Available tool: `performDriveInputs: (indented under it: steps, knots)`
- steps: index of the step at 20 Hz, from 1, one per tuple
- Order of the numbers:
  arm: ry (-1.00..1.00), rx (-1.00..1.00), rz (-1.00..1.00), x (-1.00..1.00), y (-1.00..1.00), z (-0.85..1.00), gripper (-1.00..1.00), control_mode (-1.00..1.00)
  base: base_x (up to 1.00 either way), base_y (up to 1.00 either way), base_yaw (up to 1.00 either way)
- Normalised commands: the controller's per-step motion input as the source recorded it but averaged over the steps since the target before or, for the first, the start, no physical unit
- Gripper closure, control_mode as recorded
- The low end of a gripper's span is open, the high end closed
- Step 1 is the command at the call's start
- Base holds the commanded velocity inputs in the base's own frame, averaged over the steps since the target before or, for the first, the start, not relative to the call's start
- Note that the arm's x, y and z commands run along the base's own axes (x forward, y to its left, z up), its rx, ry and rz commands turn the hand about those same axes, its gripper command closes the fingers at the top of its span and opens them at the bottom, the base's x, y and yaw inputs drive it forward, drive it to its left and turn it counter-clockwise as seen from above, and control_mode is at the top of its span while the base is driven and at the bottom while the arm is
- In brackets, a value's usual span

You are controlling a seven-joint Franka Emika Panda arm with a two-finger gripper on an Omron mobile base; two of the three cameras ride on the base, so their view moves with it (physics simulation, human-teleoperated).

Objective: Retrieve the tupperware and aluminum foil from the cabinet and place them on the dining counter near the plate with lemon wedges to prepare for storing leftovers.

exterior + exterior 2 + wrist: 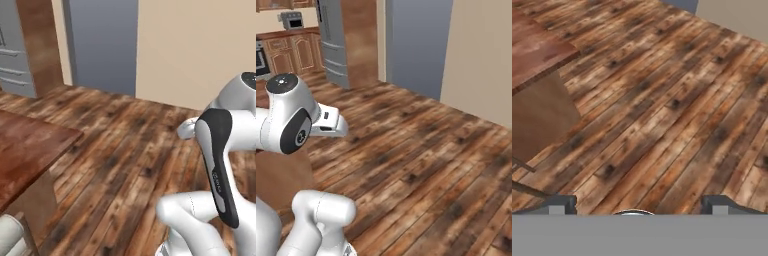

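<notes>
Plank floor everywhere, worn brown boards running to a beige wall and a grey-blue panel. Dining counter tabletop at left, one glossy reddish-brown corner jutting over the floor, bare on the part showing. Grey fridge and wooden kitchen units far back. End effector spread wide apart, gripping nothing, aimed down over bare boards, beside the tabletop corner.

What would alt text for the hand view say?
The open claw, holding nothing, points down at a dark plank floor, its two fingertips set far apart at the bottom. A corner of the reddish-brown dining counter juts in at the upper left, with its plain brown side panel below.
</notes>
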Motion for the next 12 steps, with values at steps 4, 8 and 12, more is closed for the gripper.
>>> performDriveInputs:
  steps: [4,8,12]
  knots:
    - [0.0,0.0,0.0,0.0,0.0,0.0,-1.0,1.0,1.0,-0.39,0.2]
    - [0.0,0.0,0.0,0.0,0.0,0.0,-1.0,1.0,1.0,-0.54,0.37]
    - [0.0,0.0,0.0,0.0,0.0,0.0,-1.0,1.0,1.0,-0.54,0.42]
